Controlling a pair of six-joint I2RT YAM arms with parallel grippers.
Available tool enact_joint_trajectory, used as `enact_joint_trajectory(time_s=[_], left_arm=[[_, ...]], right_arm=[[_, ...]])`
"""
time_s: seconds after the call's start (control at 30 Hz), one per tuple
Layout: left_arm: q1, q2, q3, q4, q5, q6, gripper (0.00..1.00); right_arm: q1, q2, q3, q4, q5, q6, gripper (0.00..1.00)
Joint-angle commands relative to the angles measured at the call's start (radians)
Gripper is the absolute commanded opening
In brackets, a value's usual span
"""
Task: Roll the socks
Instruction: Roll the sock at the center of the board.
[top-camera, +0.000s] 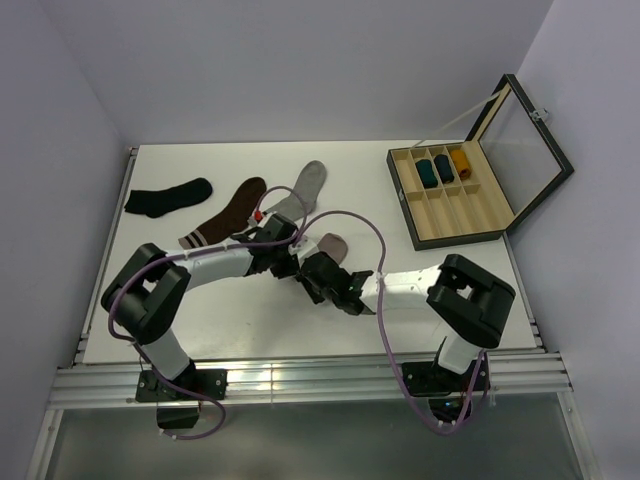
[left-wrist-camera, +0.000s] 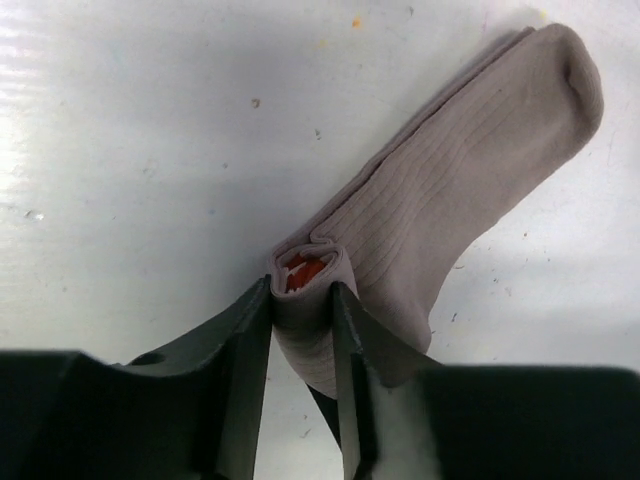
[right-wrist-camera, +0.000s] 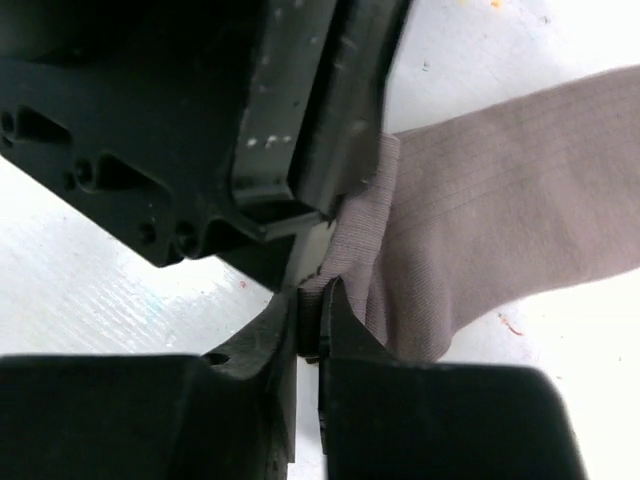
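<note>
The dusty pink sock (top-camera: 334, 244) lies at the table's middle, its toe pointing away. Its cuff end is rolled up, with red showing inside the roll (left-wrist-camera: 303, 272). My left gripper (left-wrist-camera: 302, 292) is opening around that roll, one finger on each side. My right gripper (right-wrist-camera: 310, 308) is shut on a fold of the same sock (right-wrist-camera: 500, 200), right beside the left gripper's fingers (right-wrist-camera: 300, 120). In the top view both grippers (top-camera: 290, 258) (top-camera: 322, 276) meet at the sock's near end. The light grey sock (top-camera: 303, 188) lies flat behind them, its cuff partly under a cable.
A dark brown sock with a pale striped cuff (top-camera: 226, 213) and a black sock (top-camera: 168, 197) lie at the back left. An open wooden box (top-camera: 450, 195) with several rolled socks in its compartments stands at the right, lid up.
</note>
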Motion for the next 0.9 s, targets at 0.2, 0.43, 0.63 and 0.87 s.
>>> enact_joint_trajectory(time_s=[0.2, 0.43, 0.63, 0.87], left_arm=[[0.008, -0.167, -0.121, 0.088, -0.052, -0.058, 0.66], [0.012, -0.291, -0.273, 0.181, -0.104, -0.17, 0.8], [0.012, -0.315, -0.33, 0.252, -0.08, -0.18, 0.81], [0.009, -0.285, -0.341, 0.293, -0.054, -0.184, 0.78]], right_arm=[[-0.131, 0.013, 0.052, -0.098, -0.409, 0.133, 0.0], [-0.264, 0.062, 0.076, -0.084, -0.757, 0.242, 0.0], [-0.361, 0.141, 0.067, 0.032, -0.995, 0.383, 0.0], [-0.418, 0.203, 0.095, 0.052, -1.084, 0.452, 0.0]])
